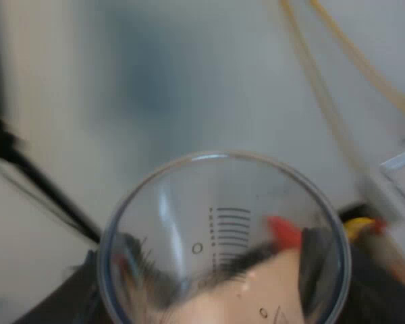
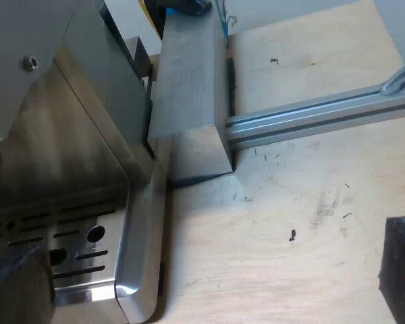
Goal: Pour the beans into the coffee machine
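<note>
Plywood table (image 2: 310, 202) beside the espresso machine (image 2: 74, 169). The right gripper (image 2: 202, 283) hangs over the table, fingers wide, holding nothing. The left gripper (image 1: 223, 270) clasps the measuring glass (image 1: 223, 223), seen mouth-on.

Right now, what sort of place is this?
Likely a lab workbench set up for coffee making: an espresso machine on a plywood tabletop, an aluminium frame rail, a measuring glass.
</note>
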Tool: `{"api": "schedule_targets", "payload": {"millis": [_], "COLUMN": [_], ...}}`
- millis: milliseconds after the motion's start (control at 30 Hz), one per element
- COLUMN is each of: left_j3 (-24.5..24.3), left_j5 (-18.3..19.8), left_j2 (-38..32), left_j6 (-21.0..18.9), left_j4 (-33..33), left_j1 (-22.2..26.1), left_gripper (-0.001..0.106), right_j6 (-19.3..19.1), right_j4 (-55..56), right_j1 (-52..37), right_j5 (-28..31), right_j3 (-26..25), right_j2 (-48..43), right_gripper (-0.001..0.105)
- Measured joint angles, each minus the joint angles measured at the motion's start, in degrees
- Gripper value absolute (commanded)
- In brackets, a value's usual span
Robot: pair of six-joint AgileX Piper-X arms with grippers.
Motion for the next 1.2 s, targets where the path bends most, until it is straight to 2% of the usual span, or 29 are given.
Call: {"api": "schedule_targets", "payload": {"millis": [67, 133, 367, 433, 767, 800, 1000, 1200], "left_j3": [3.11, 5.11, 11.97, 16.88, 20.79, 33.38, 41.76, 48.17], "left_j5": [6.17, 8.35, 9.58, 9.69, 9.75, 9.75, 9.83, 9.83], "left_j2": [-1.22, -2.17, -7.19, -10.01, -12.02, -18.49, -23.98, -28.95], "left_j6": [-2.16, -2.65, -4.4, -4.88, -5.99, -7.35, -7.49, -10.43], "left_j4": [-0.4, -0.37, -1.88, -3.05, -3.69, -6.54, -10.16, -14.8], "left_j1": [1.93, 3.08, 5.54, 6.47, 7.22, 7.75, 7.75, 7.92], "left_gripper": [0.031, 0.031, 0.031, 0.031, 0.031, 0.031, 0.031, 0.031], "right_j6": [0.0, 0.0, 0.0, 0.0, 0.0, 0.0, 0.0, 0.0], "right_j4": [0.0, 0.0, 0.0, 0.0, 0.06, 0.06, 0.14, 0.35], "right_j1": [0.0, 0.0, 0.0, 0.0, 0.0, 0.0, 0.0, 0.0], "right_j5": [0.0, 0.0, -0.69, -0.95, -1.3, -1.33, -2.04, -2.43], "right_j3": [-0.1, -0.06, -0.36, -0.36, -0.36, -0.36, -0.36, -0.36], "right_j2": [0.0, 0.0, 0.0, 0.0, 0.0, 0.0, 0.0, 0.0], "right_gripper": [0.104, 0.104, 0.104, 0.104, 0.104, 0.104, 0.104, 0.104]}}
